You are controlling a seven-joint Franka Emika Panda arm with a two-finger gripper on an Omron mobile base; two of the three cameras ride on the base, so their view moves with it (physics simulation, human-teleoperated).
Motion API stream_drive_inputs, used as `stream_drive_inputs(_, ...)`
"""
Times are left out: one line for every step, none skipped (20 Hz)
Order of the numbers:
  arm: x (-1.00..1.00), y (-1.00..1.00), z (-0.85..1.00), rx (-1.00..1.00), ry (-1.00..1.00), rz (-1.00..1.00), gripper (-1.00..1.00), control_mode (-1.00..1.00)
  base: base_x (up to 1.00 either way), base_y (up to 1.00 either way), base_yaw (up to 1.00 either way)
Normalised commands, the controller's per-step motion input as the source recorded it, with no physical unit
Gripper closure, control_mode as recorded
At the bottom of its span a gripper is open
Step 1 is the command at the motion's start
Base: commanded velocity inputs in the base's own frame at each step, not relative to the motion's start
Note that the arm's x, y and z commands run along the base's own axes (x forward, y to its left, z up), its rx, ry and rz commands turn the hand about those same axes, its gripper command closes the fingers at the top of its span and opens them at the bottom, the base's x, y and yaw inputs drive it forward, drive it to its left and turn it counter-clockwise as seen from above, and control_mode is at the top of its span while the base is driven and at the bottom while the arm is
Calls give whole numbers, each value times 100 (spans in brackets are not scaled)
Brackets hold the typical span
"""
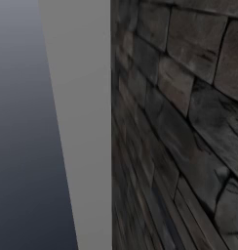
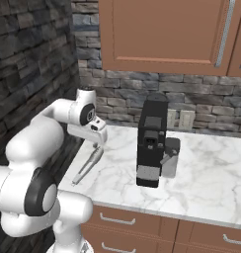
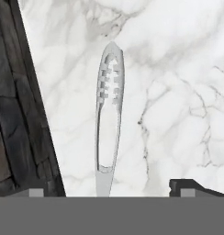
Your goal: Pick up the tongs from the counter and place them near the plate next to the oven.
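Where white marble counter (image 2: 201,168) meets dark stone wall (image 2: 28,64), tongs (image 3: 109,124) lie flat; fingers (image 3: 182,187) spread wide, empty.

A white marble bench (image 2: 201,173) spreads under the pincer (image 2: 96,143). A black coffee machine (image 2: 152,143) stands to its right. Brown wall cabinets (image 2: 167,34) hang above, with a dark stone wall (image 2: 28,59) on its left.
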Motion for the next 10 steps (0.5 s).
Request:
stream_drive_inputs(19, 0, -37, 0, 0, -11, -100, -100, 0, 0, 0)
stream_drive_inputs(20, 0, -35, 0, 0, -11, -100, -100, 0, 0, 0)
stream_drive_inputs(21, 0, -30, 0, 0, -11, -100, -100, 0, 0, 0)
stream_drive_inputs(20, 0, -29, 0, 0, -11, -100, -100, 0, 0, 0)
stream_drive_inputs(21, 0, -29, 0, 0, -11, -100, -100, 0, 0, 0)
stream_drive_inputs(19, 0, -30, 0, 0, -11, -100, -100, 0, 0, 0)
stream_drive_inputs(20, 0, -31, 0, 0, -11, -100, -100, 0, 0, 0)
stream_drive_inputs(18, 0, -34, 0, 0, -11, -100, -100, 0, 0, 0)
stream_drive_inputs(15, 0, -37, 0, 0, -11, -100, -100, 0, 0, 0)
stream_drive_inputs(14, 0, -41, 0, 0, -10, -100, -100, 0, 0, 0)
